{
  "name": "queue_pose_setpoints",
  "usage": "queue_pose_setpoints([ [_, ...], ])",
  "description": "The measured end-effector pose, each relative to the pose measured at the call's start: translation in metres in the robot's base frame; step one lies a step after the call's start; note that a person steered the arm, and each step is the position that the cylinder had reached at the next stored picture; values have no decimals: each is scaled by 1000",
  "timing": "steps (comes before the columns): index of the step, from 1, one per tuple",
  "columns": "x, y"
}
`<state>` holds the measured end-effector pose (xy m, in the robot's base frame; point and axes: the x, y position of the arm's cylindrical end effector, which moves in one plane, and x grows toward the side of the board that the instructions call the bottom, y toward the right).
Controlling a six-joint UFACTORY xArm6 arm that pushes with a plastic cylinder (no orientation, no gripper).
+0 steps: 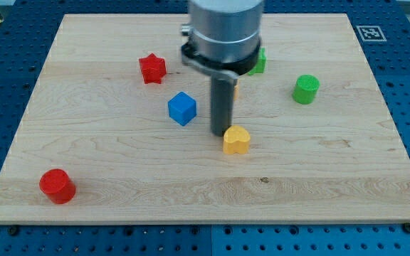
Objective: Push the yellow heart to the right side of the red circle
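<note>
Nearest to the camera is the red circle [57, 185], a short red cylinder block, which stands close to the view's bottom-left corner of the pale wooden counter [319, 178]. Well apart from it, towards the view's right and a little higher, lies the yellow heart [236, 140], a small yellow heart-shaped block, near the middle of the counter.

The straight dark rod comes down from the grey arm body [225, 32] at the view's top, and my tip [221, 134] is at the heart's upper-left edge, touching it or just beside it; which of the two cannot be told. The arm carries no hand, only this rod, so nothing is held and no opening can be told.

To the view's left of the rod, near it but apart, sits a blue cube [182, 108]. Further to the upper left stands a red star-shaped block [151, 68]. On the view's right a green cylinder [306, 89] stands alone, and another green block [258, 62] is partly hidden behind the arm body, so its shape cannot be made out. A small orange piece shows just beside the rod, mostly hidden.
</note>
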<state>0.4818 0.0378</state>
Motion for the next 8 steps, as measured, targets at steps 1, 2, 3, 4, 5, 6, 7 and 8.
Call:
queue_pose_setpoints([
  [1, -2, 52],
  [2, 1, 53],
  [3, 15, 33],
  [4, 30, 22],
  [5, 42, 16],
  [6, 42, 16],
  [7, 48, 16],
  [8, 64, 15],
])
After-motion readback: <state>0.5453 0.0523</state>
